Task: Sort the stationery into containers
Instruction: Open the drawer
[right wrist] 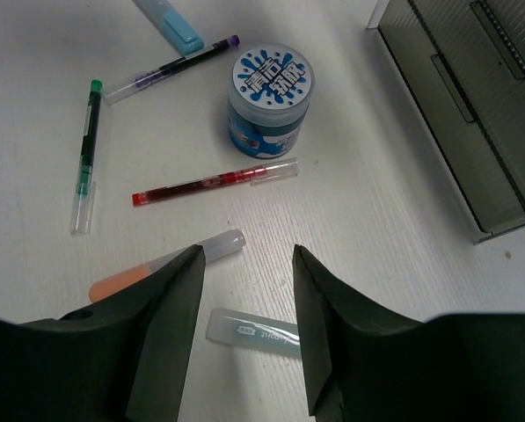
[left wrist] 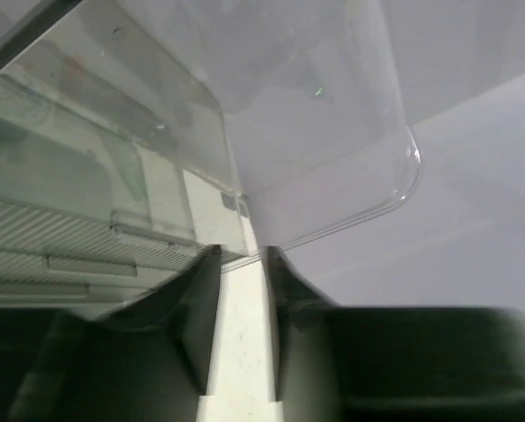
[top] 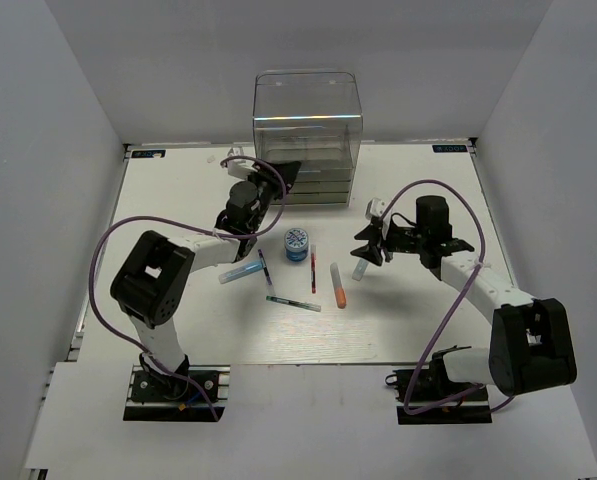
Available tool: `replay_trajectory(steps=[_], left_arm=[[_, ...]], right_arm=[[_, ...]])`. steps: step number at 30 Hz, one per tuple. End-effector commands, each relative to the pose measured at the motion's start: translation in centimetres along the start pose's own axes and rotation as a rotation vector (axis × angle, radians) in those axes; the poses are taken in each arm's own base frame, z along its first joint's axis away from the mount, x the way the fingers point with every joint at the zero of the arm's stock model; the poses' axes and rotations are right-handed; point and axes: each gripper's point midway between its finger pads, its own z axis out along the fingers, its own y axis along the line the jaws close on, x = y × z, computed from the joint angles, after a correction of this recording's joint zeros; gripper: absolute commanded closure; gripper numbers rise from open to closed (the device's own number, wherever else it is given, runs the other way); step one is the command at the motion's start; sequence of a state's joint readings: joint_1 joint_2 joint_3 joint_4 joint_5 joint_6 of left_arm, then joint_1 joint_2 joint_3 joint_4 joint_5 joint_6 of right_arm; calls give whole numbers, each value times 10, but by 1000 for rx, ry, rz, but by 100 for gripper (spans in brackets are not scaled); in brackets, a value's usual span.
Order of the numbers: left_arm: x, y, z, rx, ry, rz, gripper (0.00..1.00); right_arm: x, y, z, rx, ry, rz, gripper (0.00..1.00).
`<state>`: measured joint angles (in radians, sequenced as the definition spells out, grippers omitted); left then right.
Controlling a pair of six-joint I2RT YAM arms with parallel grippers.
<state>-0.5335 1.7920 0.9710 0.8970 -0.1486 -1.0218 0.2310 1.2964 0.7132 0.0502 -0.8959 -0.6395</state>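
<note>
The clear organiser (top: 308, 125) stands at the back on its grey drawers (right wrist: 473, 105). My left gripper (top: 278, 180) is at its front left, slightly open around the lower edge of the clear front panel (left wrist: 315, 132), which runs between the tips of the left gripper (left wrist: 243, 255). On the table lie the blue tub (top: 297, 243), red pen (top: 313, 270), orange marker (top: 338, 285), green pen (top: 294, 302), dark pen (top: 265, 270) and light-blue marker (top: 240, 271). My right gripper (right wrist: 247, 255) hangs open over the pale-green marker (right wrist: 253, 330), holding nothing.
White walls close in the table on three sides. The grey drawer fronts (left wrist: 69, 237) are shut, just right of my left fingers. The blue tub (right wrist: 271, 88) and red pen (right wrist: 214, 182) lie just beyond my right gripper, with the orange marker (right wrist: 113, 283) partly under its left finger.
</note>
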Motion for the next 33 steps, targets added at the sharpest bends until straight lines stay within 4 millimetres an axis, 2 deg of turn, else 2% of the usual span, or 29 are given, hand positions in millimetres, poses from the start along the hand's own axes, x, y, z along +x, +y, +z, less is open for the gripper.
replay_trajectory(steps=[1, 4, 5, 7, 8, 16, 18, 20, 21, 23, 25, 33], left_arm=[[6, -3, -4, -2, 36, 4, 58], [14, 7, -4, -35, 65, -16, 38], [14, 6, -3, -36, 66, -16, 38], [22, 18, -1, -71, 87, -11, 36], [19, 13, 2, -61, 81, -12, 34], [33, 33, 18, -112, 97, -41, 34], [32, 38, 21, -126, 81, -39, 36], [29, 34, 27, -116, 62, -50, 38], [33, 41, 27, -129, 69, -48, 38], [27, 40, 34, -118, 52, -59, 41], [31, 48, 37, -130, 48, -58, 41], [25, 43, 44, -88, -1, -85, 53]], right_arm=[[-15, -7, 3, -1, -19, -51, 49], [-11, -5, 3, 5, -10, -43, 48], [-12, -6, 3, 11, -11, -48, 48], [-8, -4, 3, 13, -6, -40, 48], [-7, -3, 3, 12, -4, -39, 46], [-4, -5, 3, 27, -3, -36, 46], [-4, -6, 3, 32, -3, -41, 46], [-4, -7, 3, 33, -2, -43, 46], [-4, -7, 3, 33, -3, -42, 46], [-2, -7, 3, 34, -1, -42, 46], [-2, -8, 3, 35, 0, -44, 46], [0, -6, 4, 30, 5, -51, 46]])
